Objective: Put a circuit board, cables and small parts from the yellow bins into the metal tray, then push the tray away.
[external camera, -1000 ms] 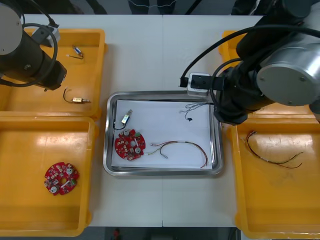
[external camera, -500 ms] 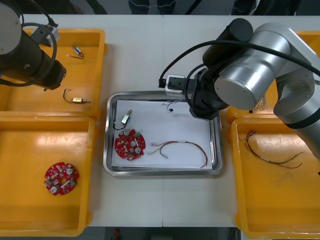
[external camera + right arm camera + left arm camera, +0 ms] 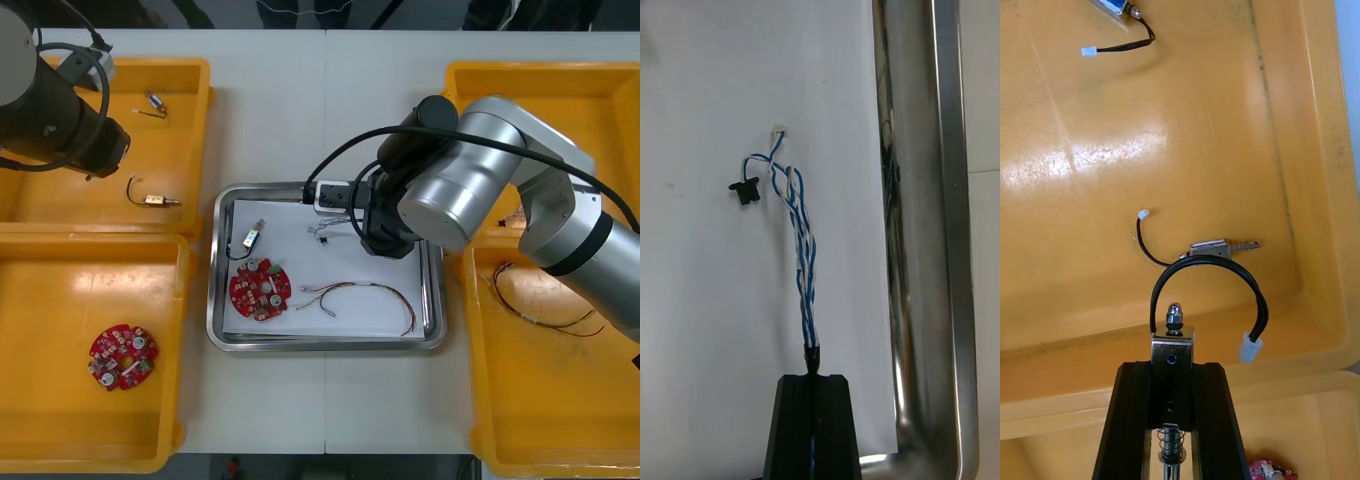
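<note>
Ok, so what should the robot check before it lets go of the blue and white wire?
1. The right hand is shut on the twisted blue and white cable: ok.
2. The cable hangs over the white inside of the metal tray, inside its rim: ok.
3. The cable's loose end already touches the tray floor: cannot tell.
4. The drop spot is apart from the circuit board and the red and yellow cable: ok.
5. The left hand is out of the way, holding a small metal part over its yellow bin: ok.
</note>
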